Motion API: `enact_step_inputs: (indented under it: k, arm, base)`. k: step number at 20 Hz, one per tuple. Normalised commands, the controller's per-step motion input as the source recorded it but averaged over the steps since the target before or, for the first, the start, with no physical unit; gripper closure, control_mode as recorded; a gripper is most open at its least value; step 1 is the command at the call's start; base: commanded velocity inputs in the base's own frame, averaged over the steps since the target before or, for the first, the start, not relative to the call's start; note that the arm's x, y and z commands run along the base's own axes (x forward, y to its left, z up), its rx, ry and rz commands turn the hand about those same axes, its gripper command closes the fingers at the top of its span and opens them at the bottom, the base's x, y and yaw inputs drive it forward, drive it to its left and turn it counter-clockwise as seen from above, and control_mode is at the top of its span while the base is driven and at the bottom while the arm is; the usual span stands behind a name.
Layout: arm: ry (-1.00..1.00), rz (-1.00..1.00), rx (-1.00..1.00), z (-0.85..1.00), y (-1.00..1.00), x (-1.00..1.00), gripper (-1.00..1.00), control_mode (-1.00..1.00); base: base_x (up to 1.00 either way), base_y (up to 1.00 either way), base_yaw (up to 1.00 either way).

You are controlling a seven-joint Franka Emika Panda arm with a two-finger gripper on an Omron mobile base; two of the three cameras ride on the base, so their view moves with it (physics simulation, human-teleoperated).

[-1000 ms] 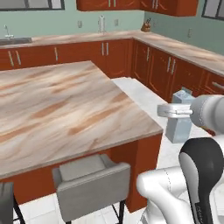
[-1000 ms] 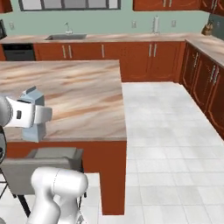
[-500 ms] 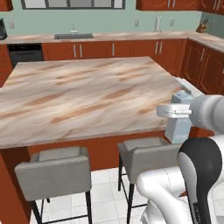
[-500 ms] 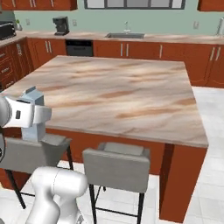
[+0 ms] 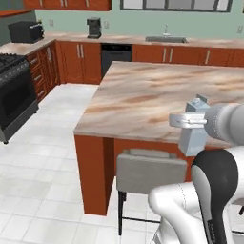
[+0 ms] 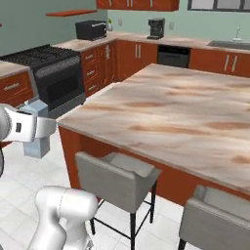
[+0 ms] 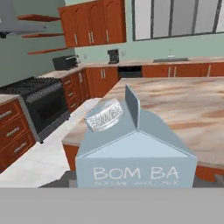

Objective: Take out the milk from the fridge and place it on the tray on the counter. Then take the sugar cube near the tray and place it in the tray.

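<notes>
The milk (image 5: 194, 136) is a pale blue-grey carton with a gabled top and a round cap. My gripper (image 5: 189, 122) is shut on it from the side and holds it upright in the air, in front of the near edge of the marble-topped island counter (image 5: 143, 93). From the right side the milk (image 6: 38, 142) hangs in my gripper (image 6: 45, 128) to the left of the island (image 6: 166, 112). Close up, the milk (image 7: 135, 157) shows white lettering on its front. The fridge, the tray and the sugar cube are out of view.
Two grey stools (image 5: 150, 171) (image 6: 117, 176) stand against the island's near side. A black stove (image 5: 14, 90) (image 6: 53, 73) sits at the left. The back counter (image 5: 143, 40) carries a black toaster (image 5: 26, 31), a coffee machine (image 5: 94, 27) and a sink (image 5: 164, 39). White floor tiles (image 5: 47, 157) lie open to the left.
The whole picture has swept sideways, so the base has turned: the stove and the island's left end have come into sight. The milk stays gripped at the same place before the arm.
</notes>
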Motion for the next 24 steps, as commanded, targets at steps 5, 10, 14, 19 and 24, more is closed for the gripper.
enact_step_inputs:
  k: [5,10,14,19,24]
  arm:
    - [0.00,0.00,0.00,0.00,0.00,0.00,1.00,1.00]
    - [0.00,0.00,0.00,0.00,0.00,0.00,1.00,1.00]
    - [0.00,0.00,0.00,0.00,0.00,0.00,1.00,1.00]
    - [0.00,0.00,0.00,0.00,0.00,0.00,1.00,1.00]
    - [0.00,0.00,0.00,0.00,0.00,0.00,1.00,1.00]
  base:
    - [0.19,0.35,0.69]
    - [0.33,0.00,0.67]
    - [0.75,-0.10,0.64]
    - [0.78,-0.23,0.67]
    - [0.95,0.06,0.44]
